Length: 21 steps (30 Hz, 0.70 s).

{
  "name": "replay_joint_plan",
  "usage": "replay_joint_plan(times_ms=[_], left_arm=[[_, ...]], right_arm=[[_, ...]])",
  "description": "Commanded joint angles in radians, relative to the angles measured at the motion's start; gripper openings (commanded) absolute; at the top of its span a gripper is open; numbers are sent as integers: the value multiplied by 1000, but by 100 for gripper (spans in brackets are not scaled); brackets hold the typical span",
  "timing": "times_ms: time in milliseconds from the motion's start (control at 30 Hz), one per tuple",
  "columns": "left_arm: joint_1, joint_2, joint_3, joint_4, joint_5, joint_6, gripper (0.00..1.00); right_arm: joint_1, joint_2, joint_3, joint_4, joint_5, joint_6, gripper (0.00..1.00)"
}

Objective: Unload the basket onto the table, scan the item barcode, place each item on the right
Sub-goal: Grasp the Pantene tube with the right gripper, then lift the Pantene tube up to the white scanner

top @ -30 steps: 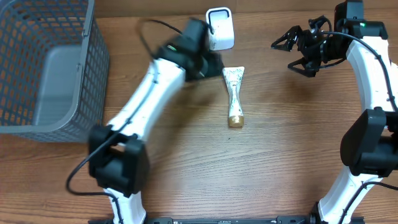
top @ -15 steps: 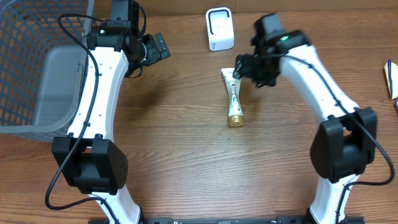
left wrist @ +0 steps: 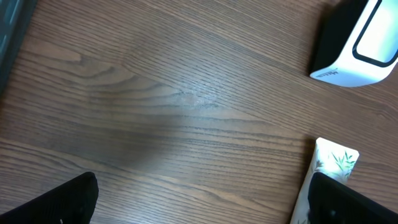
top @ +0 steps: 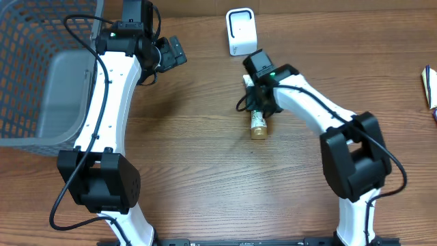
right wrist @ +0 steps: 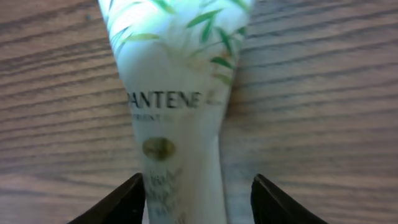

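The shampoo tube [top: 257, 117] lies flat on the wooden surface [top: 205, 178], a little toward the far edge from the middle. Its gold cap [top: 258, 131] points at the near edge and its crimped end at the white scanner [top: 241, 32] standing by the far edge. The right pincer [top: 259, 101] is low over the tube; its fingers [right wrist: 121, 200] straddle it, one right at its side, the other apart with wood showing between, so the jaws are open, not clamped. The left pincer [top: 172, 53] hangs spread wide and empty near the far edge, between the scanner and the grey basket [top: 41, 41] in the far left corner
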Motion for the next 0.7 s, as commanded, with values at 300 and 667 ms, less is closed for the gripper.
replay_joint_plan(times_ms=[300,667], left_arm=[[-3,2,6,2,-12,5,100],[-3,2,6,2,-12,5,100]], right_arm=[[49,24,39,-10,124,4,4],[-6,24,493,-23,141,-79,4]])
